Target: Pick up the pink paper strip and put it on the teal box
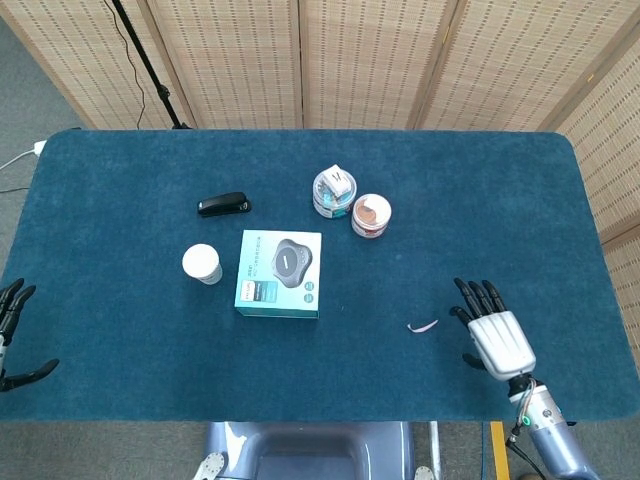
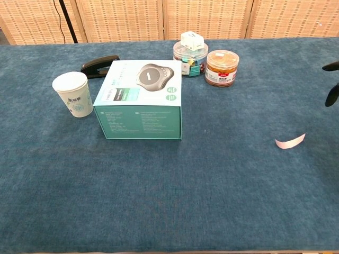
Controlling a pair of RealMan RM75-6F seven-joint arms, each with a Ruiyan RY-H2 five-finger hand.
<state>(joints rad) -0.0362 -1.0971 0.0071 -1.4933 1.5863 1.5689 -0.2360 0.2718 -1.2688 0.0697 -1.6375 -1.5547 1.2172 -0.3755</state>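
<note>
Nothing is done yet: the pink paper strip [image 1: 423,326] lies on the table [image 1: 500,220] well right of the teal box [image 1: 279,272], my right hand [image 1: 492,333] empty, fingers spread, just beyond it; grasp and placement remain.

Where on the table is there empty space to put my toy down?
Bare cloth runs along the near edge, in front of the teal box and between the pink paper strip and the box. The far right corner is bare too. It is crowded near the paper cup, stapler and two jars.
</note>
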